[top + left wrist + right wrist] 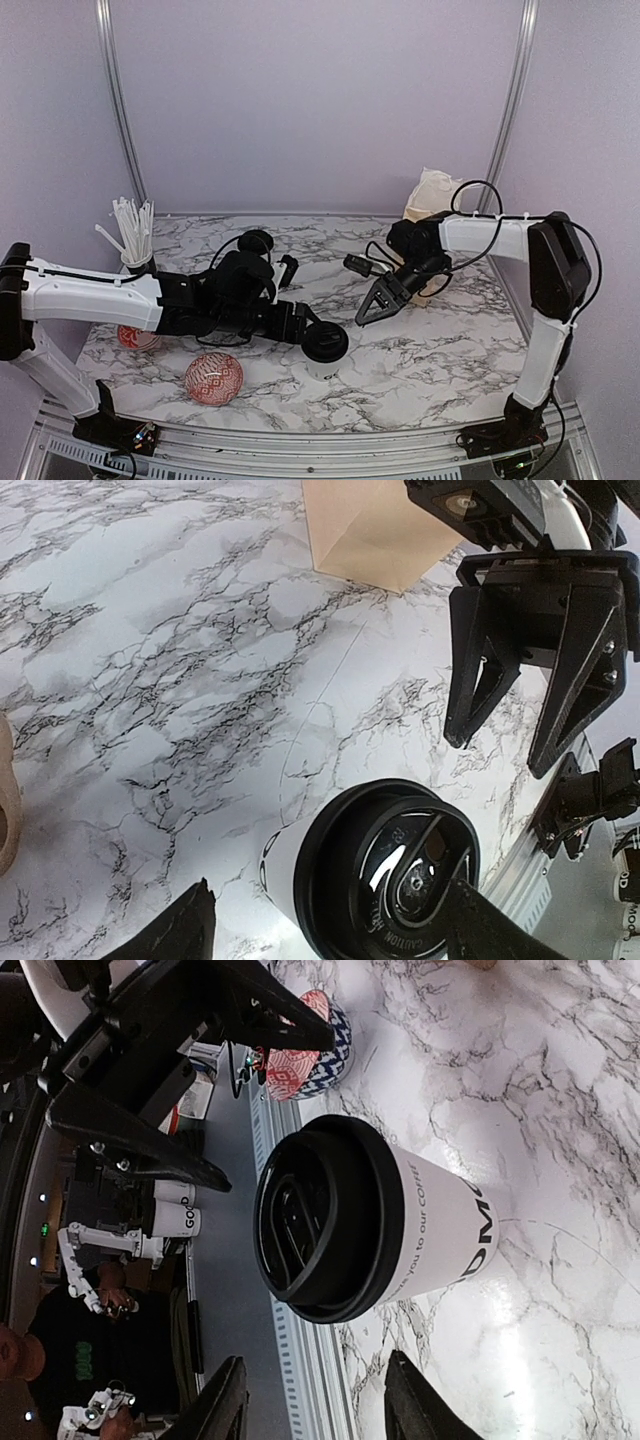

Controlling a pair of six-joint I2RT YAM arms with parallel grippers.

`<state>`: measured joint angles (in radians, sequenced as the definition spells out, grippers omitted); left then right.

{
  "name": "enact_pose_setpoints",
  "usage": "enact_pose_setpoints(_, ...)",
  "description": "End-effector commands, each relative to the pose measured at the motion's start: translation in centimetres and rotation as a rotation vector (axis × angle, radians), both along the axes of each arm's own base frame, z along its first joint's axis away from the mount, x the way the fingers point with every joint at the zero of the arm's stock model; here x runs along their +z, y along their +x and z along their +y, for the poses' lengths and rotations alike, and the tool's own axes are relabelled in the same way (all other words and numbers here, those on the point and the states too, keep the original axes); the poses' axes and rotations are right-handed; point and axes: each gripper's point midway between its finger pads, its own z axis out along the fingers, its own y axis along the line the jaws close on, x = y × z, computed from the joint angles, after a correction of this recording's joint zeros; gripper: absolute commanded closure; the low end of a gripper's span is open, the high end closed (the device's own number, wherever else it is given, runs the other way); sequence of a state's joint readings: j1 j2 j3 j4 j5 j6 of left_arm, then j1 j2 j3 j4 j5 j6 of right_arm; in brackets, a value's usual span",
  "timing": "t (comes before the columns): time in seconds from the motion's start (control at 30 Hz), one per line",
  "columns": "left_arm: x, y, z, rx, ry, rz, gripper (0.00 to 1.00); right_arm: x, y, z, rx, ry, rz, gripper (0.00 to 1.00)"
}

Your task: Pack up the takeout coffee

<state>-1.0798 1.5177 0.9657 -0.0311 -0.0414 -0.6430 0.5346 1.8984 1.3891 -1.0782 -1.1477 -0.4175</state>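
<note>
Nearer than the upright white paper cup with round black plastic lid, to its left, sits a red-and-white patterned bowl. The left gripper straddles the cup, jaws wide, not gripping. Just beyond the cup, the right gripper hangs parted, empty. Farthest, a tan paper bag.

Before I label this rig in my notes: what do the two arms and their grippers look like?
Both arms match: the left arm and right arm have white tubular links with black joint housings and loose black cables. The left gripper and right gripper are black, each with two long wedge-shaped fingers tapering to narrow tips.
</note>
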Motion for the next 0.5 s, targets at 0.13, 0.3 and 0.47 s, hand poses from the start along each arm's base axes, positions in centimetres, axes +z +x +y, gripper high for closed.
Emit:
enact_pose_setpoints(0.13, 1.7, 1.6, 3.3, 0.084, 0.061, -0.079, 0.32, -1.3, -2.4, -1.6, 0.090, -0.109, -0.242, 0.59)
enact_pose_setpoints(0.3, 0.4, 1.2, 4.3, 0.051, 0.136, -0.057, 0.45, -2.4, -5.9, -0.6, 0.187, -0.092, -0.269, 0.64)
enact_pose_setpoints(0.47, -1.2, 0.7, 5.0, 0.060, 0.158, -0.024, 0.45, -1.5, -5.7, 0.8, 0.208, -0.042, -0.238, 0.67)
